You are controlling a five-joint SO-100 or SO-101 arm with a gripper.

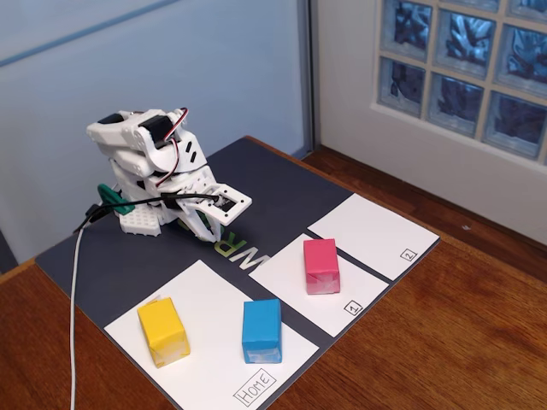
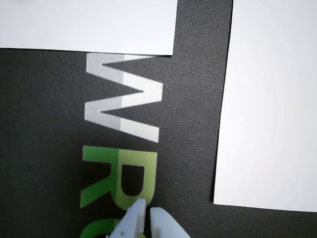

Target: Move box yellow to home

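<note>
Reddish-brown wooden surface (image 1: 444, 325) with visible grain, set beside a pale wall and a glass-block window (image 1: 466, 64) of rippled square panes. On the wood lies a dark charcoal mat (image 1: 102, 256), matte and finely pebbled in the wrist view, printed with white and green block letters (image 2: 124, 99).

On the mat: three flat white paper sheets with crisp square corners. The largest sheet, home (image 1: 214, 299), carries a handwritten "Home" label at its near corner. Two smaller sheets sit to its right in the fixed view: sheet "1" (image 1: 291, 273) and sheet "2" (image 1: 376, 231).

The box yellow (image 1: 164, 331), a small bright yellow paper-wrapped rectangular block with a paler taped end, stands on home, toward its left part. A blue paper-wrapped block (image 1: 261, 330) of the same shape also stands on home, near the label. A pink paper-wrapped block (image 1: 321, 266) stands on sheet "1".

My arm, white moulded plastic (image 1: 141, 145), is folded low at the mat's far side, well apart from all three blocks. My gripper (image 2: 147, 212) points at the lettering; its white tapered fingertips are drawn together, nearly touching, with nothing between them. A white cable (image 1: 75, 299) trails off the mat's left side.
</note>
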